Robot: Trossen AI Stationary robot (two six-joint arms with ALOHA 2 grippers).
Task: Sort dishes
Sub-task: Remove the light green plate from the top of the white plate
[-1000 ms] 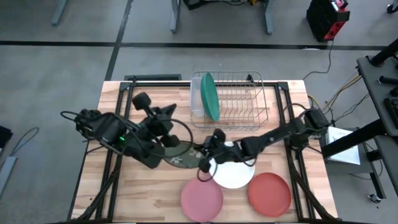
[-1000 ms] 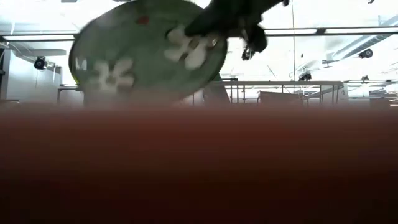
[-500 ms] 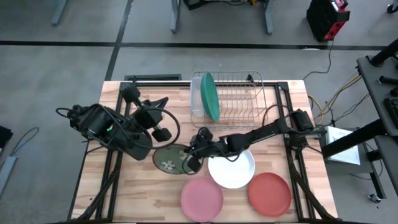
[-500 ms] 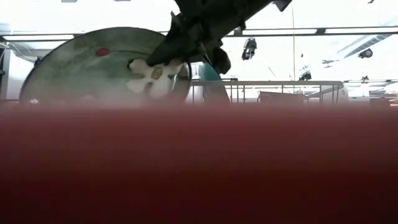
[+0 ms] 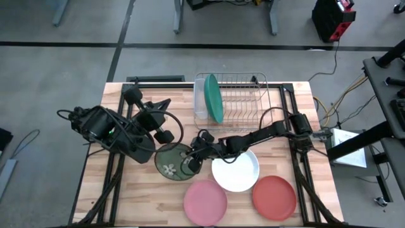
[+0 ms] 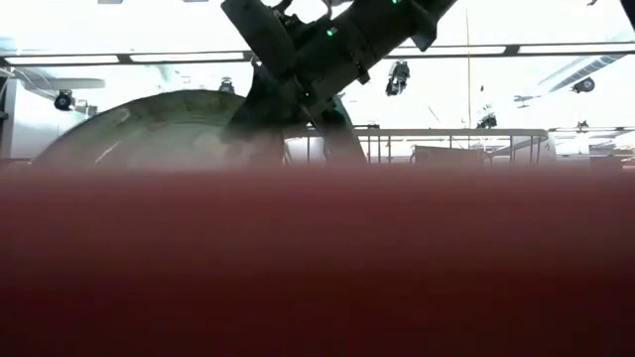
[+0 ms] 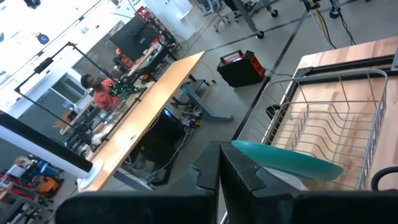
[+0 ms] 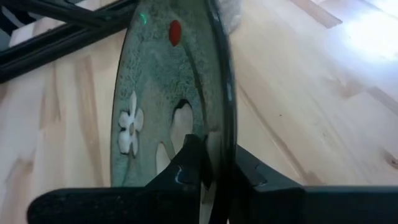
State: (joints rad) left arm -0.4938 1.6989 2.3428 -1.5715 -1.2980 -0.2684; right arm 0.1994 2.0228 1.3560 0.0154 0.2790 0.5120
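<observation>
The counter point(image 5: 145, 190) is pale, matt wood with visible grain. The dark green plate point(image 8: 168, 93) has a speckled, glossy glaze with white flowers. The dish rack point(image 5: 243, 95) is thin shiny metal wire. The right end effector point(image 8: 214, 168) looks like matt black plastic.

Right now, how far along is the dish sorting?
Done: the teal plate stands in the rack. In hand: the right gripper pinches the green plate by its rim. Left: the white plate, pink plate and red plate lie on the table. The left gripper waits.
</observation>
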